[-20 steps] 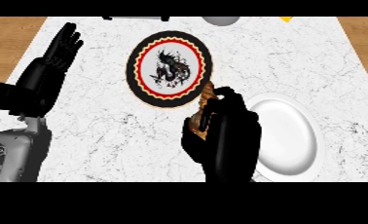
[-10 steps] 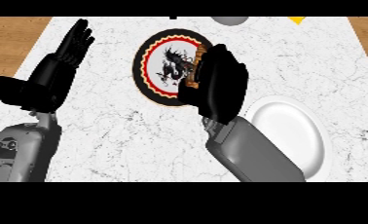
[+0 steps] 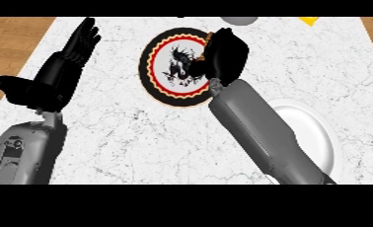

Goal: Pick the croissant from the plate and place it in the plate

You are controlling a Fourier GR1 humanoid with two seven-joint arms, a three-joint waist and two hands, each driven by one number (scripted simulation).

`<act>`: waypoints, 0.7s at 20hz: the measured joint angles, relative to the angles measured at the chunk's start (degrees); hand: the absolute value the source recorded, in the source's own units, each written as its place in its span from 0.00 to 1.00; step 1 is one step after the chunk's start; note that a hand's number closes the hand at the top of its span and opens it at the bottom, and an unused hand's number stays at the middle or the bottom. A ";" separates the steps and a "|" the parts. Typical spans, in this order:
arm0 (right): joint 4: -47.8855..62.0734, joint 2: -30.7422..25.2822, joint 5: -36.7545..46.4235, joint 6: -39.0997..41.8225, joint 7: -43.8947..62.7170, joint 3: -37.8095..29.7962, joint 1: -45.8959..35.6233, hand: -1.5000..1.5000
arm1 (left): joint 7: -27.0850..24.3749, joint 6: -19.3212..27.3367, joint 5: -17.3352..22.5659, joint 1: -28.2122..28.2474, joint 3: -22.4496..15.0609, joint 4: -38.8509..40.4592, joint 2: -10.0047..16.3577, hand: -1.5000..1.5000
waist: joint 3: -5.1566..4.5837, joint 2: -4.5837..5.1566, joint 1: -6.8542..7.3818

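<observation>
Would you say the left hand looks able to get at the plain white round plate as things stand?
Probably not: the left hand rests open at far left, and the grey right forearm crosses between it and the white plate.

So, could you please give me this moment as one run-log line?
right hand: shut on croissant, over patterned plate, right edge | left hand: open, resting at left | white plate: lower right, partly behind forearm

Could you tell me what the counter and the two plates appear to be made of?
The counter looks like white marble, given its grey veins. The white plate seems glazed ceramic: plain, smooth, softly shaded. The patterned plate may be painted ceramic, white with a black rim and a red-and-yellow ring inside it.
</observation>
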 measured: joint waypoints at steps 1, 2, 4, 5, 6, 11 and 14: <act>2.12 0.02 -1.48 -0.66 -0.36 -0.30 -0.96 1.00 | -0.36 -0.20 0.05 -0.29 0.06 0.47 0.01 0.50 | 0.00 0.10 0.14; 3.87 0.02 -2.48 -1.54 -0.74 -1.25 -2.04 1.00 | -0.43 -0.25 0.16 -0.53 0.20 0.84 -0.02 0.50 | 0.01 0.20 0.28; 6.83 0.03 -4.16 -4.20 -1.63 -3.03 -2.96 0.00 | -0.40 -0.32 0.11 -0.81 0.07 0.80 -0.09 0.50 | 0.03 0.27 0.52; 8.47 0.03 -4.91 -5.49 -1.98 -3.57 -3.43 0.00 | -0.25 -0.30 0.06 -1.19 0.06 1.03 -0.11 0.50 | 0.04 0.35 0.65; 9.97 0.03 -5.89 -6.99 -2.43 -3.93 -3.53 0.00 | -0.43 -0.50 0.11 -1.16 0.07 1.06 -0.04 0.50 | 0.04 0.40 0.93; 15.51 0.12 -11.88 -15.00 -6.23 -5.70 -5.33 0.00 | -0.29 -0.79 0.04 -1.97 -0.57 1.03 -0.52 0.50 | 0.11 0.66 1.95; 17.85 0.19 -13.94 -20.23 -7.79 -6.49 -6.83 0.00 | 0.02 -0.98 0.06 -1.96 -0.84 0.68 -0.59 0.50 | 0.13 0.72 2.36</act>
